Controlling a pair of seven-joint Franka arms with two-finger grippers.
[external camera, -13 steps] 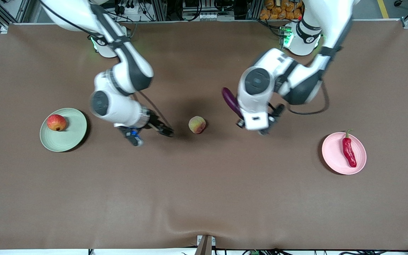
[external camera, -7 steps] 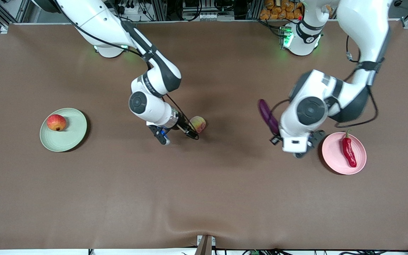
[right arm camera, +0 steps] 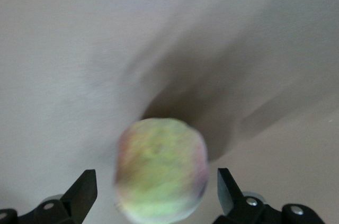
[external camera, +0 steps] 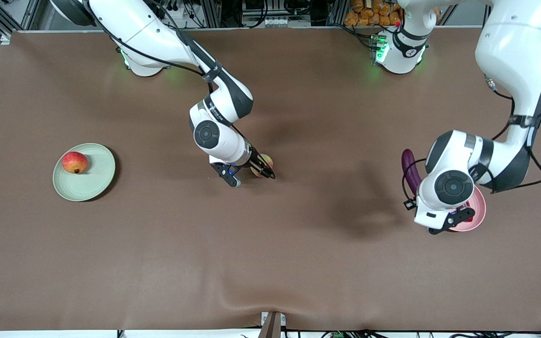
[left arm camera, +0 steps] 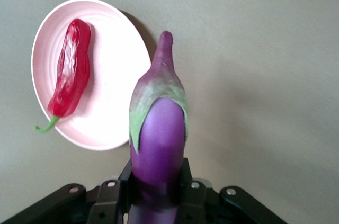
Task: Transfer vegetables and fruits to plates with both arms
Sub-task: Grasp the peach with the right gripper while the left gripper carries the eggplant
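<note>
Since a second ago the left arm has swung from mid-table toward its own end, carrying the eggplant (external camera: 409, 165), and the right arm has come across to the peach (external camera: 265, 164). The left claw (left arm camera: 157, 195) is clamped on the eggplant's lower end and holds it up beside the pink plate (external camera: 479, 212); in the left wrist view the stem points just past the plate's rim, not yet over it. The right claw (right arm camera: 157, 195) stands wide open with the peach between its fingers, not yet gripped; the peach sits on the table (external camera: 270, 263) near the middle.

Two of four are done, by the look of it: the red fruit (external camera: 74, 162) lies on the green plate (external camera: 93, 184) at the right arm's end, and the chili (left arm camera: 69, 69) lies on the pink plate. Eggplant and peach remain.

The chili fills one side of the pink plate, so the eggplant likely has to go on the bare half. Nothing else lies in either arm's way.
</note>
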